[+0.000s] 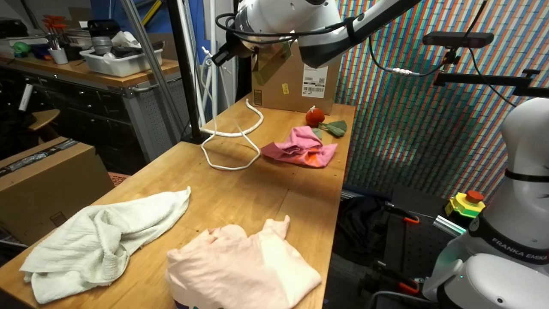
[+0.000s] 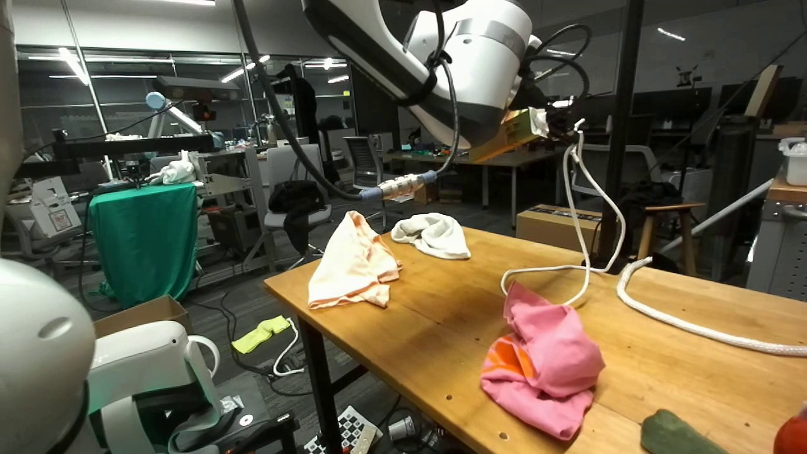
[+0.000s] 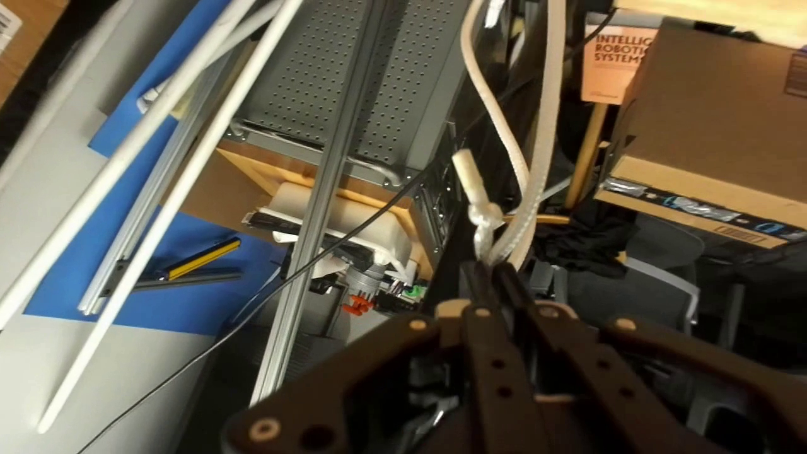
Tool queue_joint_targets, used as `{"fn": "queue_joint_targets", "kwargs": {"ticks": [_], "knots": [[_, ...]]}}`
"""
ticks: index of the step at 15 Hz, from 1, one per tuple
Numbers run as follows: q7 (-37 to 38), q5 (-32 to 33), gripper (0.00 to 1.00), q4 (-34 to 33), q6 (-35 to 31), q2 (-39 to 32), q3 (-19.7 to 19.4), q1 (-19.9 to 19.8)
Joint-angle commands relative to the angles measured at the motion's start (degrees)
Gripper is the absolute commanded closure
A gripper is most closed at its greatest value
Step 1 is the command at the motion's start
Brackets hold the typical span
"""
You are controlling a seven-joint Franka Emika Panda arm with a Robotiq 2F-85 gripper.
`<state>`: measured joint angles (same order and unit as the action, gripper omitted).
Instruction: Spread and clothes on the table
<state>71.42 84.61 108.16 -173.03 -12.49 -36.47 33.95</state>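
Cord [image 3: 547, 126] hangs from the end effector [image 3: 490, 272], whose jaws stand nearly together, gripping it beside a knot [image 3: 485, 217] (a stub end [image 3: 468, 173] pokes out past it in the wrist view). Lower down, the cord loops on the surface [image 1: 257, 201] right by the crumpled pink cloth [image 2: 548, 359]; I cannot tell whether they touch. Well apart from the pink cloth lie the peach cloth [image 1: 231, 266] and the white cloth [image 1: 111, 240], both rumpled. On the pink cloth's opposite side, near it, sit a red ball [image 1: 315, 117] and a green piece [image 1: 336, 128]. A thick rope [image 1: 233, 134] curves on the cord's side of the pink cloth.
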Motion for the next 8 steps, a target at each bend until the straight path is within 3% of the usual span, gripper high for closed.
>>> {"fn": "queue_joint_targets", "kwargs": {"ticks": [1,8], "knots": [[0.7,1.2,0.97,4.2,-1.5,2.4,1.2,1.8],[-3.0,-6.5,0.97,8.3,-3.4,-0.2,5.2,1.7]]}}
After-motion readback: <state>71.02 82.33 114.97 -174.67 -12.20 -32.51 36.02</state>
